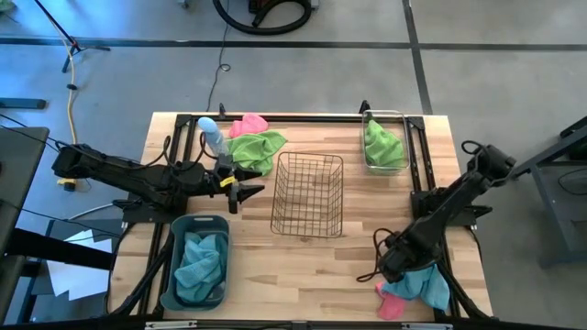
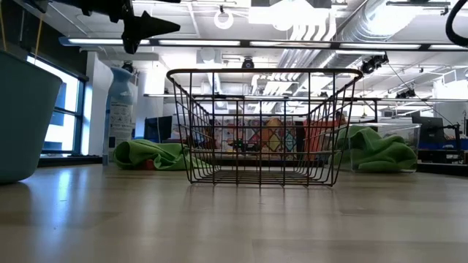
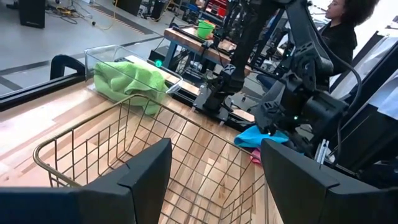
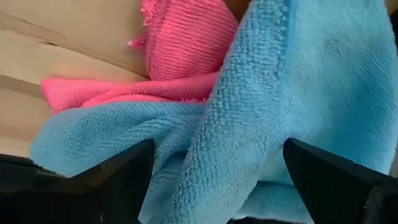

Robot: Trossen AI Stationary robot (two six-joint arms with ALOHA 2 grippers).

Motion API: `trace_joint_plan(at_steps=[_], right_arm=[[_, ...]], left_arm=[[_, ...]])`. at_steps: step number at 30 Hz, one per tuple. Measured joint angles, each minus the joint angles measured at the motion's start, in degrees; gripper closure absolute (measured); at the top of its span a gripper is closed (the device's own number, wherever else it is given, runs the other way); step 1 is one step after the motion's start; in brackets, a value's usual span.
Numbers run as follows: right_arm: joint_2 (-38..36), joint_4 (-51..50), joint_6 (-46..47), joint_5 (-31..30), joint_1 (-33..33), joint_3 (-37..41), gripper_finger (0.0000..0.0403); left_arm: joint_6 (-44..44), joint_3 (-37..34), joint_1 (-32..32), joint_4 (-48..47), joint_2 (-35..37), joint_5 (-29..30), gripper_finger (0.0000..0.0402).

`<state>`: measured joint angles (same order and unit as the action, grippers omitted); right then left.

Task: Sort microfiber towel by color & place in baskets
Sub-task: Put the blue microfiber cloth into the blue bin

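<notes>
My left gripper (image 1: 246, 192) (image 3: 214, 180) hangs open above the table, between the grey-blue tub (image 1: 172, 275) holding blue towels (image 1: 200, 261) and the copper wire basket (image 1: 308, 192), which has nothing in it. My right gripper (image 1: 390, 270) (image 4: 214, 162) is open and low over a blue towel (image 1: 431, 286) (image 4: 298, 93). That towel lies partly on a pink towel (image 1: 393, 307) (image 4: 186, 43) at the table's near right corner. The clear bin (image 1: 401, 117) holds a green towel (image 1: 383, 145). Another green towel (image 1: 257, 151) and a pink one (image 1: 248, 124) lie near the far edge. My right gripper comes at the blue towel from above, with one open finger (image 4: 118, 177) on either side of a raised fold (image 4: 211, 143) of it. The towel lies slack on the table and on the pink towel. I cannot tell whether the fingers touch the cloth.
A pale blue spray bottle (image 1: 213, 136) stands beside the far green towel, close to my left arm. Bare wood lies between the wire basket and the near edge. In the left wrist view a person (image 3: 339, 28) sits beyond the table's right side.
</notes>
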<state>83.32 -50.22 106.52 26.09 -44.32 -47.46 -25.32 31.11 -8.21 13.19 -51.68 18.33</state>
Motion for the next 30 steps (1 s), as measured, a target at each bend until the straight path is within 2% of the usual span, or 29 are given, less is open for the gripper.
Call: trace_joint_plan(at_steps=[3,5,8,12,13,16,18,20,23,30], right_arm=[[0.6,-0.1,-2.1,-0.1,0.0,0.0,0.0073],[0.4,-0.1,-2.9,-0.1,0.0,0.0,0.0109],[-0.4,-1.7,-4.8,-0.6,0.0,-1.0,0.0201],[-0.5,-9.7,-9.5,-2.7,0.0,-5.8,0.0366],[-0.5,-12.0,-10.8,-3.2,0.0,-7.3,0.0382],[-0.6,-19.1,-14.2,-3.4,0.0,-12.7,0.0376],[-0.6,-24.8,-16.6,-4.3,0.0,-17.2,0.0387],[-0.6,-30.7,-18.4,-7.2,0.0,-22.1,0.0397],[-0.6,-38.4,-19.9,-12.5,0.0,-29.3,0.0392],[-3.4,-40.1,-19.0,-27.1,0.0,-40.3,0.0399]], left_arm=[[0.0,0.0,0.0,0.0,0.0,0.0,0.0167],[-0.1,0.0,0.0,0.0,0.0,0.0,0.0167],[0.0,0.0,0.0,0.0,0.0,0.0,0.0167],[0.0,0.0,0.0,-0.1,0.0,0.0,0.0167],[0.0,0.0,0.0,-0.1,0.0,0.0,0.0167],[0.0,0.0,0.0,-0.1,0.0,0.5,0.0167],[0.0,0.0,0.0,-0.1,0.0,1.2,0.0167],[0.7,0.0,0.0,-0.1,0.0,1.6,0.0167],[1.7,0.0,0.0,0.1,0.0,1.7,0.0167],[1.5,0.0,0.0,3.4,0.4,1.8,0.0167]])
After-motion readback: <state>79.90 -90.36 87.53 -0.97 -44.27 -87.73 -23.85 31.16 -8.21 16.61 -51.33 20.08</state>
